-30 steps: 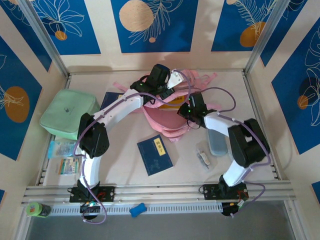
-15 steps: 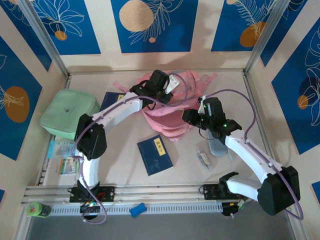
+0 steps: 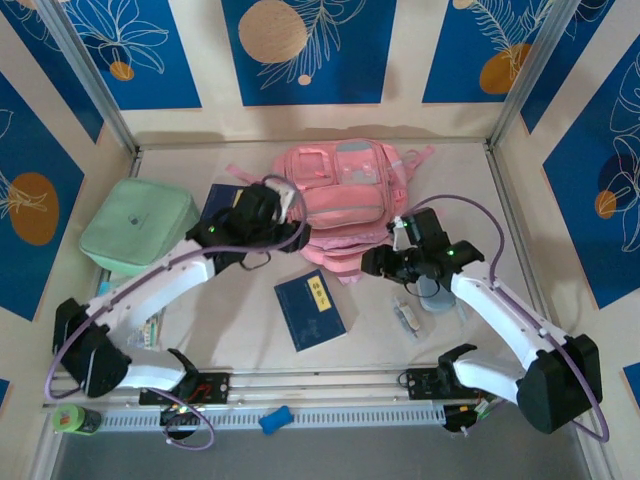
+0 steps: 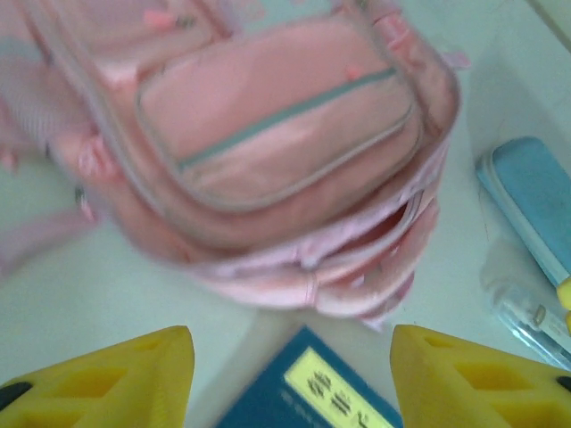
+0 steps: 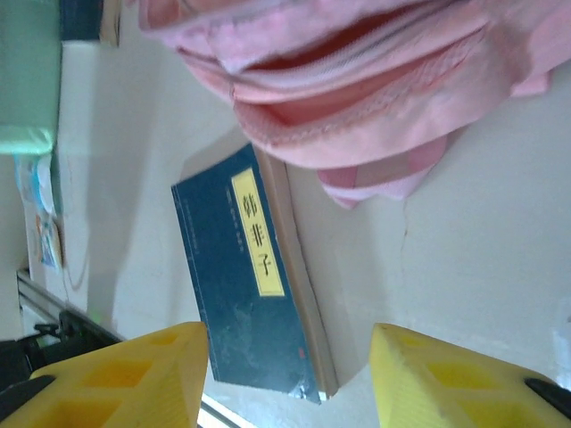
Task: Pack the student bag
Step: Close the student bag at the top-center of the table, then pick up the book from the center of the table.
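Observation:
The student bag (image 3: 340,190), a big pink backpack, lies flat at the back middle of the table with its front pockets up. My left gripper (image 3: 270,212) hovers just left of it, open and holding nothing. In the left wrist view the bag (image 4: 268,134) lies ahead of the open left gripper (image 4: 290,383). My right gripper (image 3: 376,262) hangs at the bag's near right corner, also open and empty. The right wrist view has the bag's gaping zip mouth (image 5: 357,62) above the open right gripper (image 5: 290,379).
A dark blue book (image 3: 310,308) lies in front of the bag, also seen as the book (image 5: 241,276). Another dark book (image 3: 222,198) and a mint green case (image 3: 138,228) sit left. A pale blue pencil case (image 3: 436,296) and a small clear item (image 3: 405,317) lie right.
Both grippers have opened and let go of the bag, which has dropped flat. The left arm has pulled back left and toward the near edge. The right gripper has drawn off the bag.

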`<state>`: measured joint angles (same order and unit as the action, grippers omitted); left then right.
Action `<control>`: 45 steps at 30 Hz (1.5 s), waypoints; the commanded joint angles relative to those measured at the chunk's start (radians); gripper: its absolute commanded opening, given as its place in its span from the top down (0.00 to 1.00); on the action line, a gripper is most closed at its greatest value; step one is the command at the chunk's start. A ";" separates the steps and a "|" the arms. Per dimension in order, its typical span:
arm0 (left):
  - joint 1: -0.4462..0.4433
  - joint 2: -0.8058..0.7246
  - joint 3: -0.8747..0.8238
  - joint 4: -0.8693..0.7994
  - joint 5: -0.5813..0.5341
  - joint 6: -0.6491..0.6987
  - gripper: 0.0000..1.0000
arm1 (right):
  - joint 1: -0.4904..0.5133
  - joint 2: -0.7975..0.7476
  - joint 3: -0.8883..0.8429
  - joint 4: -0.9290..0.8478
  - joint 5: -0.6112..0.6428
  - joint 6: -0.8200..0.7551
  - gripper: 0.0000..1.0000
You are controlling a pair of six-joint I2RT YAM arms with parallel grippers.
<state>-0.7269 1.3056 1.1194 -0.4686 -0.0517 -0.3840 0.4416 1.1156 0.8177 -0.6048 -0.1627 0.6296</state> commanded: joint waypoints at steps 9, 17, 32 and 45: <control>-0.007 -0.303 -0.430 -0.049 0.066 -0.446 0.37 | 0.212 0.126 -0.042 0.000 0.028 0.096 0.48; -0.008 -0.332 -0.542 -0.014 0.102 -0.543 0.35 | 0.333 0.222 -0.033 0.029 0.044 0.163 0.48; -0.014 -0.237 -0.645 0.260 0.196 -0.597 0.38 | 0.397 0.381 -0.073 0.207 0.071 0.308 0.47; -0.014 -0.223 -0.701 0.235 0.136 -0.617 0.38 | 0.470 0.404 -0.047 0.317 0.044 0.414 0.46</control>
<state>-0.7319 1.0733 0.4305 -0.2241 0.1032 -0.9909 0.9218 1.5101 0.7593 -0.3027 -0.1062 1.0157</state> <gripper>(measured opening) 0.618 0.536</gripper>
